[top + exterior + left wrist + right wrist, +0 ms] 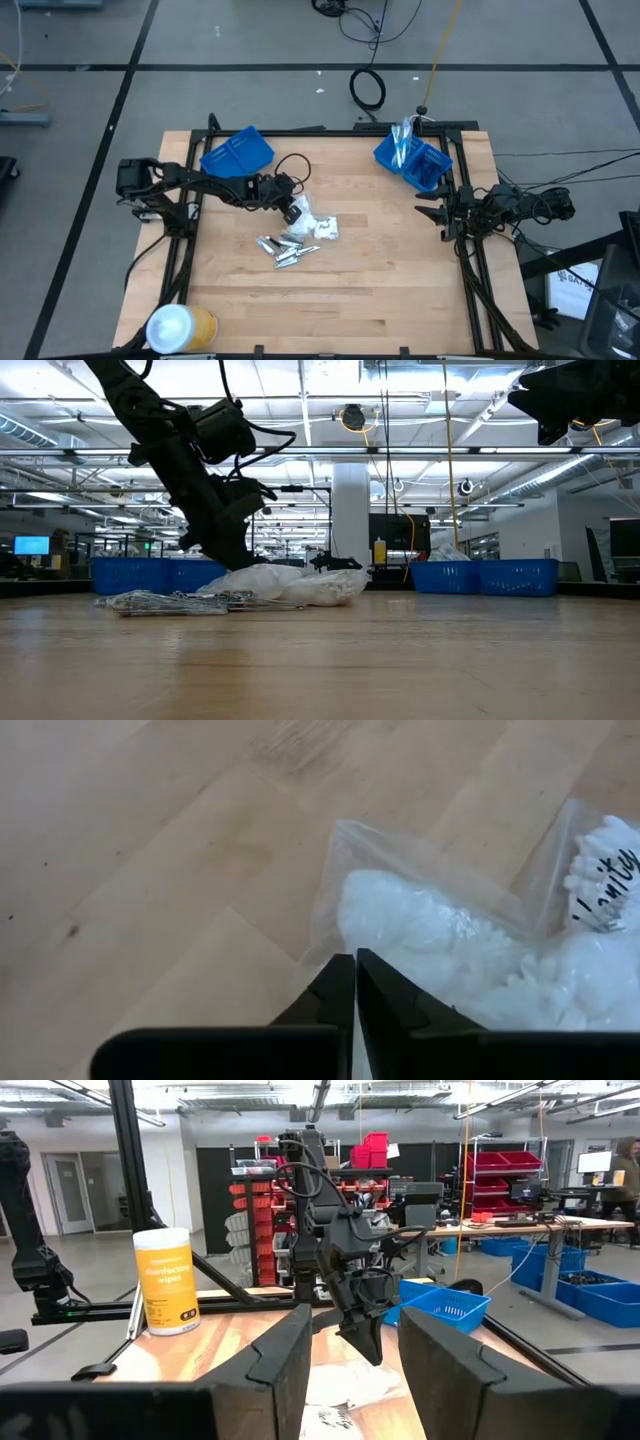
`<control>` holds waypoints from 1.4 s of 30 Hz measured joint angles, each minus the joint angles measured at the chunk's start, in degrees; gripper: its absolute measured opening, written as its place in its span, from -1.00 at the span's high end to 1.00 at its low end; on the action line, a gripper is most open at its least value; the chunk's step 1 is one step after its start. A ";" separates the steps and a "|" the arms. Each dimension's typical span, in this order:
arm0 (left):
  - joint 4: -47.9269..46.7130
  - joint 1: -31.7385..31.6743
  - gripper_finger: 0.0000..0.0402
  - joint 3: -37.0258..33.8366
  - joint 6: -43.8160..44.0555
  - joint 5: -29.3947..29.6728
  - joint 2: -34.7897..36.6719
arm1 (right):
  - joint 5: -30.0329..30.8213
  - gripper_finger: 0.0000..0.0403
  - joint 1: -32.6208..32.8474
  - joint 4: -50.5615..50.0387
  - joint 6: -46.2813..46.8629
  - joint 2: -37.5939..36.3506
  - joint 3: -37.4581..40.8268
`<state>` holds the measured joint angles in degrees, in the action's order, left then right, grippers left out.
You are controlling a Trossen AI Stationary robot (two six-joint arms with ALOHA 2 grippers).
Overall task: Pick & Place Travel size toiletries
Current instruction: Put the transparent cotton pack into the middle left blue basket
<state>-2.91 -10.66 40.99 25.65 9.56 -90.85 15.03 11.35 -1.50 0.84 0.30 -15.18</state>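
**Left gripper closed at the edge of a clear packet**

Your left gripper (354, 982) sits low at the table's (400, 300) centre, fingers pressed together on the edge of a clear bag of white packets (450, 940). Whether plastic is caught between them, you cannot tell. Short silver tubes (285, 250) lie just beside the bag. Your right gripper (352, 1350) waits at the right edge, raised, fingers spread and empty.
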 joint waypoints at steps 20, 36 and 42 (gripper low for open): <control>-7.54 0.15 1.00 0.00 -3.67 17.85 19.57 | 0.03 0.31 0.02 -0.09 0.02 0.00 0.00; -16.02 -11.50 1.00 0.02 6.82 38.94 26.94 | 0.08 0.31 0.01 -0.12 0.04 0.00 0.01; -16.36 -15.53 0.98 0.02 8.40 38.42 21.17 | 0.13 0.31 0.00 0.37 0.02 0.00 0.98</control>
<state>-19.27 -26.19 41.01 34.05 47.99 -69.68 15.16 11.35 -1.13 0.86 0.30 -14.20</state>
